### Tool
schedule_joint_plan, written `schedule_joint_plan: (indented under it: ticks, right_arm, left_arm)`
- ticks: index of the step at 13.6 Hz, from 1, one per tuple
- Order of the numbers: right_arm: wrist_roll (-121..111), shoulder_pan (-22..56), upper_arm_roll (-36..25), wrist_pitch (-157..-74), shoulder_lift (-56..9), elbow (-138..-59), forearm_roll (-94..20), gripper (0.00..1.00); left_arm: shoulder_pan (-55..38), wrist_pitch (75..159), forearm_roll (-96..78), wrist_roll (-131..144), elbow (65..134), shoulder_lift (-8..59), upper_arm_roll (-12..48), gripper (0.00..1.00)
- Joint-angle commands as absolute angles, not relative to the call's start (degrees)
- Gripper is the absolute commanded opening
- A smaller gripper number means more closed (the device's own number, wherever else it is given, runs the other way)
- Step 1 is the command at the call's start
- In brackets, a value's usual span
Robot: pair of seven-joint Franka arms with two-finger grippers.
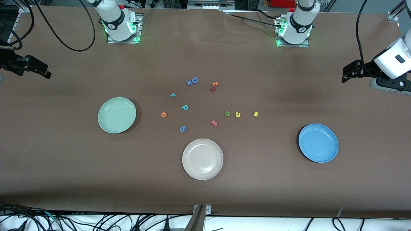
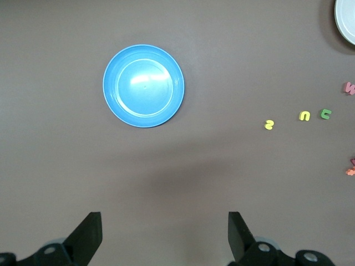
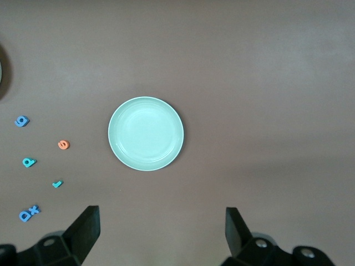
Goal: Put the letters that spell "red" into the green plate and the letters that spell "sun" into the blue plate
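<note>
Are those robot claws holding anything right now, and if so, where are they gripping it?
Nothing is held. The left gripper and the right gripper both hang open and empty above bare table.

Even, soft overhead light, faint shadows, mild sheen on blue plate (image 2: 143, 86)

You have three plates on the tabletop: green plate (image 1: 117, 115), blue plate (image 1: 318, 143), white plate (image 1: 202, 158). Eleven foam letters (image 1: 184, 107) lie scattered between them.
</note>
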State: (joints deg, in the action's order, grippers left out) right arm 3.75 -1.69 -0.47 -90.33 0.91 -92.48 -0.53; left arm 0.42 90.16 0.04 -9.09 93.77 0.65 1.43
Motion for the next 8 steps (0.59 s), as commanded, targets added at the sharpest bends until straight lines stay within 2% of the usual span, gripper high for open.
schedule_joint_plan:
  ticks: [1, 8]
  right_arm:
    - [3.52, -1.85, -0.62, -89.65, 1.23, -92.55, -1.58, 1.0]
    - [3.43, -1.85, -0.53, -89.56, 1.23, -92.64, -1.58, 1.0]
  left_arm:
    - [0.88, 88.86, -1.14, -10.37, 91.93, 1.41, 1.41, 1.0]
    - [0.88, 88.86, -1.14, -10.37, 91.93, 1.41, 1.41, 1.0]
